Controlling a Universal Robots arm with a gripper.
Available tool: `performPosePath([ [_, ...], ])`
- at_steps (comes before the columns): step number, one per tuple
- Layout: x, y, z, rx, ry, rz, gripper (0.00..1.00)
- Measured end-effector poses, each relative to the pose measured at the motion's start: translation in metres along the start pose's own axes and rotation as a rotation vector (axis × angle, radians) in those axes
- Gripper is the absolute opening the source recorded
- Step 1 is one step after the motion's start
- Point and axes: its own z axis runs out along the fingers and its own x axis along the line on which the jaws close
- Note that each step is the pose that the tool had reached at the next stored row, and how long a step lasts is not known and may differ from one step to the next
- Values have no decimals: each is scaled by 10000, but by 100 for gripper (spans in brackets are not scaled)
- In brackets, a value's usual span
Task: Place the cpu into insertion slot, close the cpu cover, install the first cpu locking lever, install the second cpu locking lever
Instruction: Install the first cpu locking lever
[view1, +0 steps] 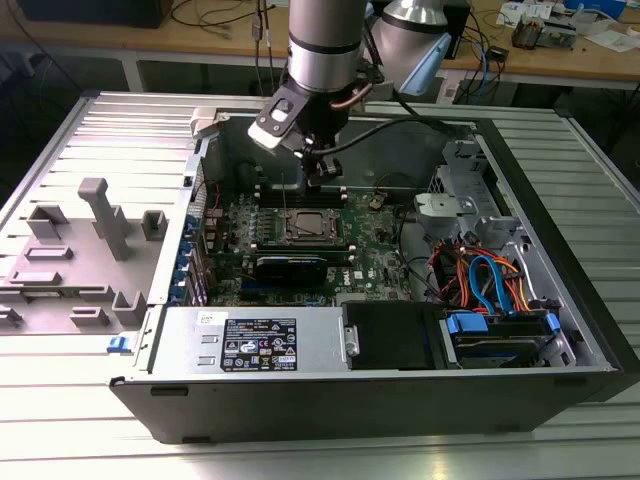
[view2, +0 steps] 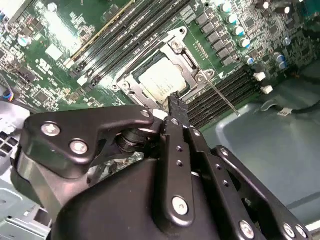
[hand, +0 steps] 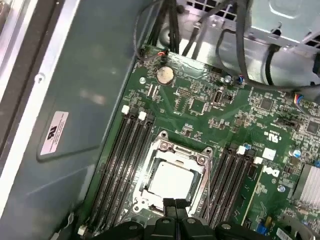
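The end effector (view1: 322, 180) of the Universal Robots arm hovered just above the insertion slot (view1: 286, 232) inside an open computer case (view1: 560, 300). Its black fingertips (hand: 170, 203) were pressed together with nothing between them. In both wrist views the cpu (hand: 172, 181) lay flat in the insertion slot, dull silver top up. The cpu cover (hand: 176, 152) was lowered around it, so the chip showed through the frame's square opening. The closed fingertips stood over one edge of the slot, near the chip; in the exterior view they were clear of it. In the second wrist view a thin metal locking lever (view2: 222, 97) ran out from a corner of the slot, though whether it was latched could not be told. Long black memory slots (hand: 122, 160) flanked the insertion slot on two sides of the green motherboard (hand: 200, 107). To the exterior view's right of the slot hung a bundle of blue and orange cables (view1: 490, 280), and nearer the camera than the slot sat a labelled power supply (view1: 250, 340). The case rested on a slatted metal tabletop (view1: 130, 140), with a gray fixture (view1: 100, 215) well to the exterior view's left of the slot. A wooden workbench (view1: 90, 35) stood beyond it.
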Motion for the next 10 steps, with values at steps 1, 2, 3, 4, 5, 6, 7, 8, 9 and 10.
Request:
performPosePath([
  [1,0,0,0,19,-3,-574,11],
  [2,0,0,0,31,-5,-900,11],
  [3,0,0,0,35,-6,-1050,11],
  [4,0,0,0,41,-8,-1229,11],
  [5,-1,0,0,43,-8,-1332,11],
  [6,-1,0,0,46,-10,-1424,11],
  [7,-1,0,-1,50,-10,-1534,11],
  [8,-1,0,0,52,-11,-1620,11],
  [9,-2,-1,0,56,-11,-1753,11],
  [10,-2,-1,0,62,-12,-1926,11],
])
